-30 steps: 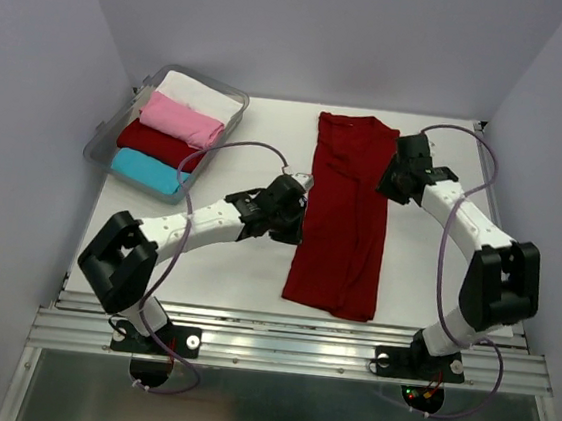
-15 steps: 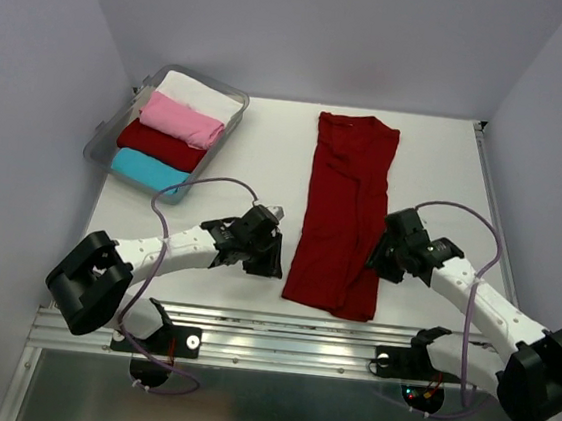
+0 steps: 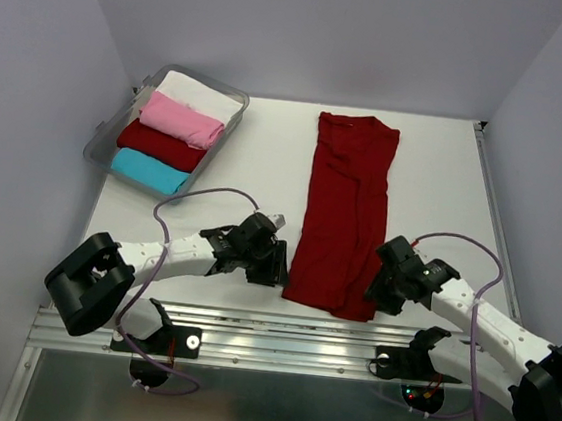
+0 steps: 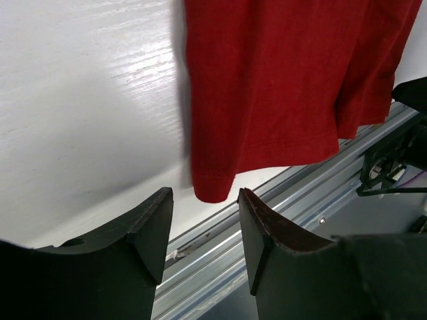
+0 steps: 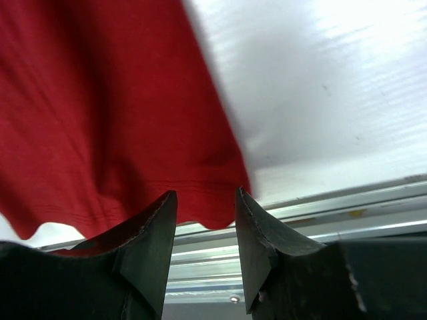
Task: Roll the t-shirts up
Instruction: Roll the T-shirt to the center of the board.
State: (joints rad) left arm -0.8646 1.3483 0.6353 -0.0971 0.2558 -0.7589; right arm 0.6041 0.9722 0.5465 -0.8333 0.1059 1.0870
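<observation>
A large dark red t-shirt (image 3: 347, 207) lies folded into a long strip down the table's middle, collar at the far end, hem near the front edge. My left gripper (image 3: 277, 266) is open and empty just left of the hem's near left corner (image 4: 212, 187). My right gripper (image 3: 377, 293) is open and empty at the hem's near right corner (image 5: 220, 193). Rolled white (image 3: 201, 94), pink (image 3: 182, 120), dark red (image 3: 157, 144) and cyan (image 3: 147, 170) shirts lie in a clear tub.
The clear plastic tub (image 3: 100, 141) stands at the far left of the white table (image 3: 256, 158). A metal rail (image 3: 287, 342) runs along the table's front edge, right below both grippers. Purple walls close in the sides and back.
Both arms have swung from the shirt's middle and far part down toward the front edge. Each gripper now sits at a near corner of the hem. The shirt has not moved.
</observation>
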